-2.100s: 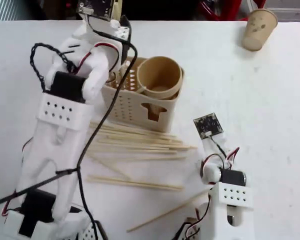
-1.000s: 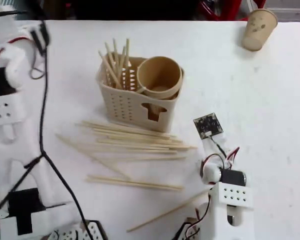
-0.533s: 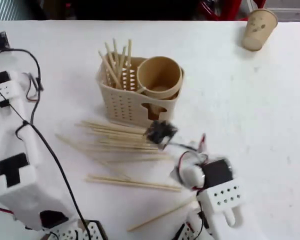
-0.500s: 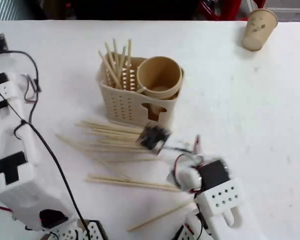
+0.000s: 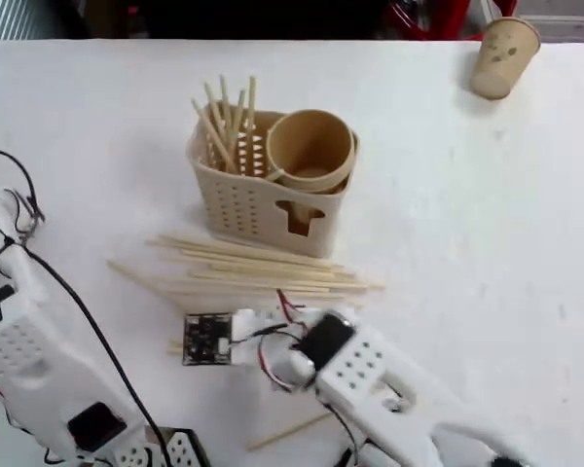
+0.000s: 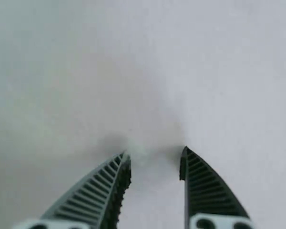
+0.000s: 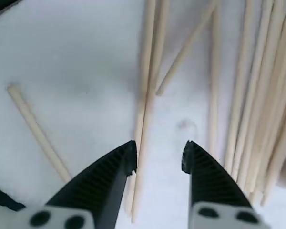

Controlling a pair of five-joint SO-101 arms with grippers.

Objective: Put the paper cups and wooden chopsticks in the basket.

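Note:
A beige basket [image 5: 238, 206] stands mid-table and holds one paper cup [image 5: 311, 146] and several upright wooden chopsticks [image 5: 224, 122]. A second paper cup [image 5: 503, 55] stands at the far right corner. Loose chopsticks [image 5: 263, 272] lie in a heap in front of the basket. My right arm [image 5: 355, 365] reaches leftward over the near side of that heap. In the right wrist view my right gripper [image 7: 158, 157] is open just above the table, with a pair of chopsticks [image 7: 148, 95] running in by one fingertip. My left gripper [image 6: 155, 160] is open over bare table.
The left arm [image 5: 24, 360] sits at the table's near left corner, away from the basket. A single chopstick [image 5: 292, 431] lies near the front edge beside the right arm. The table [image 5: 487, 224] is white, with free room on the right.
The left arm has pulled back from the basket to the near left corner. The right arm has swung left from the right of the heap to its near side, now low over the chopstick pair.

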